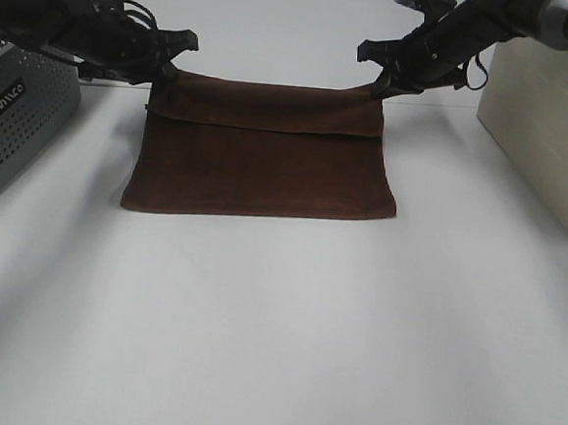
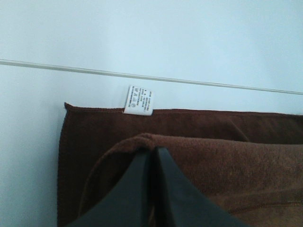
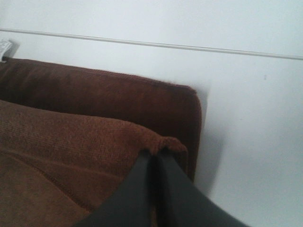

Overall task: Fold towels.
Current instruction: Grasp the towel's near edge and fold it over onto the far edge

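At 9 o'clock from the towel you have a grey metal box point(image 1: 21, 118), its walls punched with small round holes; you cannot tell what it holds. The left gripper point(image 1: 169, 69) sits at the towel's 11 o'clock corner, its dark, smooth fingers point(image 2: 128, 189) pressed together on a raised pinch of the upper layer. The towel point(image 1: 263, 171) lies at the far side of the white table point(image 1: 273, 350). It is a reddish-brown rectangle of soft, looped terry, doubled along its far part so that a stitched hem runs straight across it. In the left wrist view a small white printed tag point(image 2: 138, 100) juts from the lower layer's edge. The right gripper point(image 1: 381, 82) is at the 1 o'clock corner, likewise clamped on a bunched bit of the top layer. At 3 o'clock stands a cream, smooth-sided box point(image 1: 541, 134); its inside is hidden from you.
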{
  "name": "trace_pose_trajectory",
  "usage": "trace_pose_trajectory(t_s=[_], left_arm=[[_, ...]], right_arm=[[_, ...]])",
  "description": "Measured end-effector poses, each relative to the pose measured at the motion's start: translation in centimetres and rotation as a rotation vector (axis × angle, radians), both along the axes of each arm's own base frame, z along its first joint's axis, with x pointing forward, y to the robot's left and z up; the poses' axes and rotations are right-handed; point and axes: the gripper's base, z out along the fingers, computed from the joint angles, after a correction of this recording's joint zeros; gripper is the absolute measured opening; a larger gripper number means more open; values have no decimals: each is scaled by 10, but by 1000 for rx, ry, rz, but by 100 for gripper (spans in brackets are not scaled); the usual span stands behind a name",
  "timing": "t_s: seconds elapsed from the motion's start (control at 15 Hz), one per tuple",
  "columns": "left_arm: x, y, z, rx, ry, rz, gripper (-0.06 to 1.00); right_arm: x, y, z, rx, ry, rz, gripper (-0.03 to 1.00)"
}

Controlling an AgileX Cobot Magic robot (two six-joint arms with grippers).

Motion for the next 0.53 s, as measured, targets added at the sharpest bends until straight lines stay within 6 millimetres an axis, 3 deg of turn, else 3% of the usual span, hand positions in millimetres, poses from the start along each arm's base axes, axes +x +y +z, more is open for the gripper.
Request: trace_pose_trajectory(t_s=[0.07, 0.2, 0.27, 0.33, 0.47, 0.53], left_arm=[[2, 1, -9, 8, -4, 17, 1], [4, 3, -22, 20, -2, 34, 10], [4, 3, -24, 32, -5, 27, 21], [5, 3, -23, 46, -14, 15, 37], [5, 3, -21, 60, -20, -3, 79], [3, 1, -20, 61, -7, -22, 90]], right_arm=[[5, -1, -17, -5, -12, -19, 0], [8, -1, -24, -6, -34, -36, 5], [9, -1, -24, -5, -37, -38, 17], [9, -1, -23, -5, -45, -41, 37], [9, -1, -23, -5, -39, -37, 72], [7, -1, -20, -10, -23, -25, 80]])
